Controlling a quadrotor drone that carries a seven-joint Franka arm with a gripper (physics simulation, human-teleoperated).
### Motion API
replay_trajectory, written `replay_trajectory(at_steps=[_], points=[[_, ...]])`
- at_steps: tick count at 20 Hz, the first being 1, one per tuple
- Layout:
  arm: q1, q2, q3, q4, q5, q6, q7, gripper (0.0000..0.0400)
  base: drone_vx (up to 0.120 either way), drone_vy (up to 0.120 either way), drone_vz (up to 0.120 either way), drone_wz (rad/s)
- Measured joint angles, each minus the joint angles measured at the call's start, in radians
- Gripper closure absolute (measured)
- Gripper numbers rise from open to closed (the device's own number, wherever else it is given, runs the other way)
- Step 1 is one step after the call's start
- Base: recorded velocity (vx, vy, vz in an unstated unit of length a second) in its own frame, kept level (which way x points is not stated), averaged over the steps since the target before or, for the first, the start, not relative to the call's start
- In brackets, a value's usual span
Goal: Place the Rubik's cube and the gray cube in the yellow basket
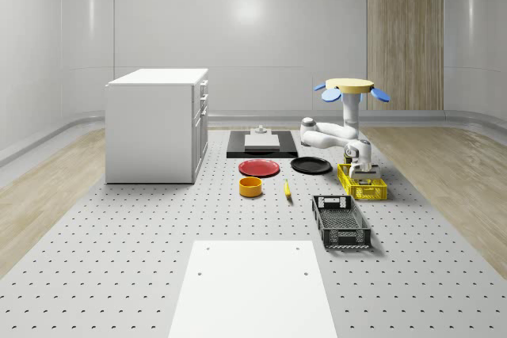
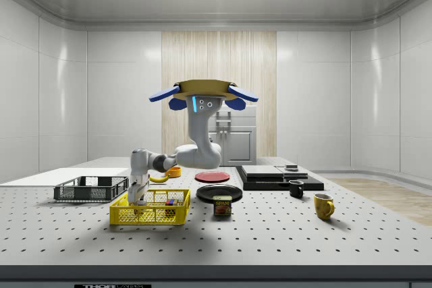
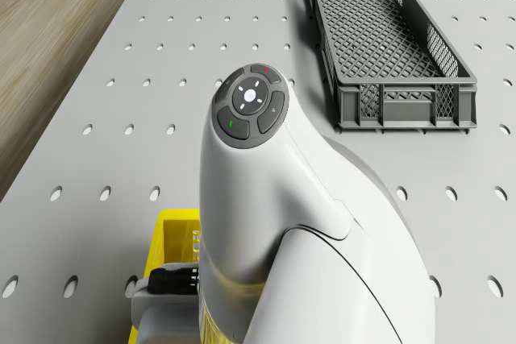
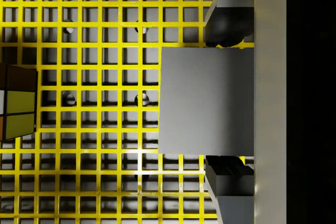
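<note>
I hover beside the yellow basket (image 1: 362,188), my gripper (image 4: 226,99) pinching the gray cube (image 4: 202,99) low over its floor — Rubik's cube (image 4: 18,102) already inside — so release drops it gently.

Bright, even overhead light; soft shadows, sharp.

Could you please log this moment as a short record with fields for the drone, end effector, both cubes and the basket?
drone: hovering above the table, beside the yellow basket
arm: reaching down into the basket
end effector: low inside the basket, a finger on each side of the gray cube
gray cube: between the fingers, over the basket's mesh floor
Rubik's cube: already in the basket, apart from the gray cube
black crate: on the table near the basket
</note>
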Motion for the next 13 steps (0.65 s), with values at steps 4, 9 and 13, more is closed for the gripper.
replay_trajectory(at_steps=[4,9,13], points=[[0.003,0.002,0.030,-0.003,0.028,-0.011,-0.001,0.0026,0.000,0.000,0.000,0.000],[0.008,0.003,0.102,-0.006,0.096,-0.033,-0.003,0.0007,0.000,0.000,0.000,0.000],[0.010,0.002,0.141,-0.006,0.134,-0.044,-0.005,0.0003,0.000,0.000,0.000,0.000]])
